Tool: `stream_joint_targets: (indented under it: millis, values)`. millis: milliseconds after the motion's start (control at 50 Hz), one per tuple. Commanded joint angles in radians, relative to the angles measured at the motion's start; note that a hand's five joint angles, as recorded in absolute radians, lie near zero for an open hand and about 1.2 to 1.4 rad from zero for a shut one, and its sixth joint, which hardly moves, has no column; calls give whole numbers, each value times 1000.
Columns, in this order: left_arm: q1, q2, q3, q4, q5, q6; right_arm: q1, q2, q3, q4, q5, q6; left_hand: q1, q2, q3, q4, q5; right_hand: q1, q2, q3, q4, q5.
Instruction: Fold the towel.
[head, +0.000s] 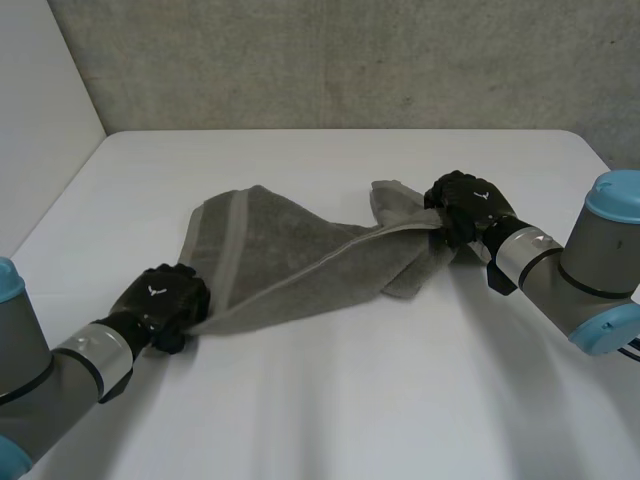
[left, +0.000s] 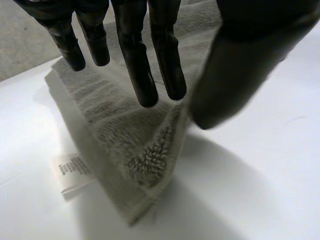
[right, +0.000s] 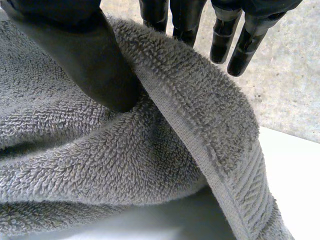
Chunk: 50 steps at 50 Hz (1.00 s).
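In the head view you are holding the towel stretched over the table, left hand and right hand each gripping an end. At the left wrist, the fingers seem to be pinching its corner (label lying beside). At the right wrist, the thumb is clamping its edge. No fold is lying finished yet.

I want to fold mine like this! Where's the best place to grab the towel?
Grab the towel at the two ends of one edge, coming from outside. The left hand pinches the near corner and the right hand the other end. That edge is held taut and low between them while the rest lies on the table.
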Motion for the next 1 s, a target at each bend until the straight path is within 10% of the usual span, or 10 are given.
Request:
stream_joint_targets:
  millis: [20, 120, 1000]
  values:
    - [-9, -29, 47, 17, -39, -5, -6, -8, 12, 28, -8, -8, 385, 384, -43, -50, 391, -139, -116, -7, -60, -120]
    - [-17, -13, 79, 17, -42, -12, -6, -15, 33, 110, -19, -39, 386, 385, -43, -50, 392, -990, -967, -7, -60, -971]
    - [-6, 221, 95, 2, -39, -160, -93, -17, 204, -149, 41, -79, 386, 385, -43, -50, 392, -990, -967, -7, -60, -971]
